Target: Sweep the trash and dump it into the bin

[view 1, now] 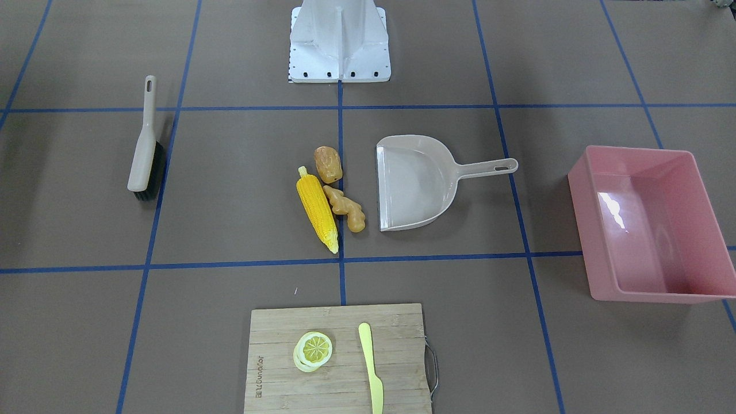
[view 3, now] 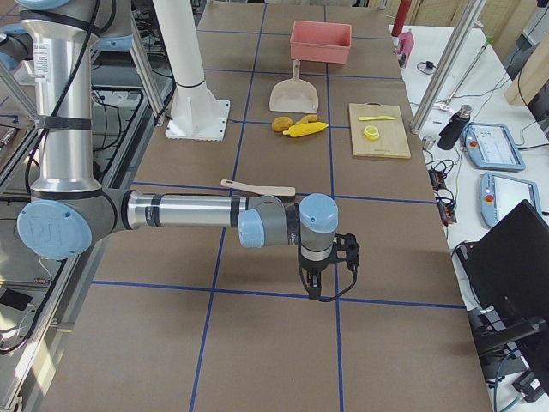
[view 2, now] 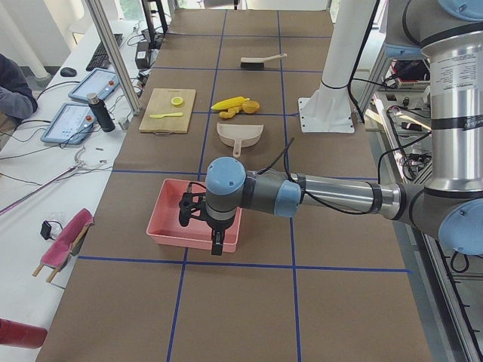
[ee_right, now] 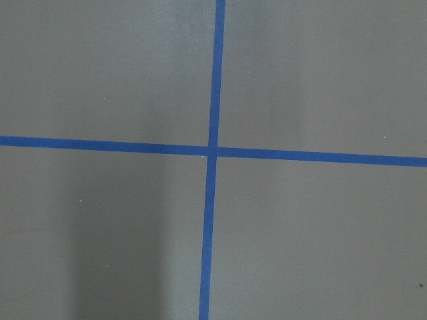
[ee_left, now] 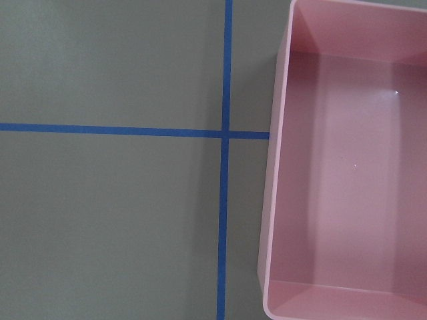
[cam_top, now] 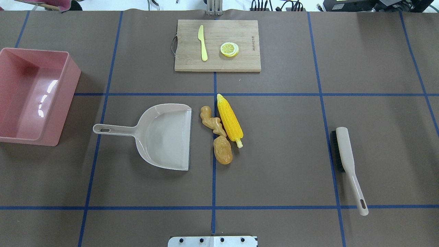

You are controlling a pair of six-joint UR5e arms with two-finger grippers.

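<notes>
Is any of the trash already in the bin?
No, the bin holds nothing; the corn, potato and ginger lie beside the dustpan.

A broad worktop (cam_top: 274,154) fills the scene, covered in a matt grey-brown sheet and marked into large rectangles by blue tape lines (cam_top: 214,192). The light is soft and even, and shadows are faint. In the exterior left view a white side table (view 2: 19,249) runs along the worktop's left side. It carries two tablets (view 2: 66,123), a keyboard (view 2: 99,54) and loose cables. A slanted aluminium post (view 2: 115,56) rises between the side table and the worktop. A person's dark sleeve (view 2: 11,90) rests at the side table's edge.
</notes>
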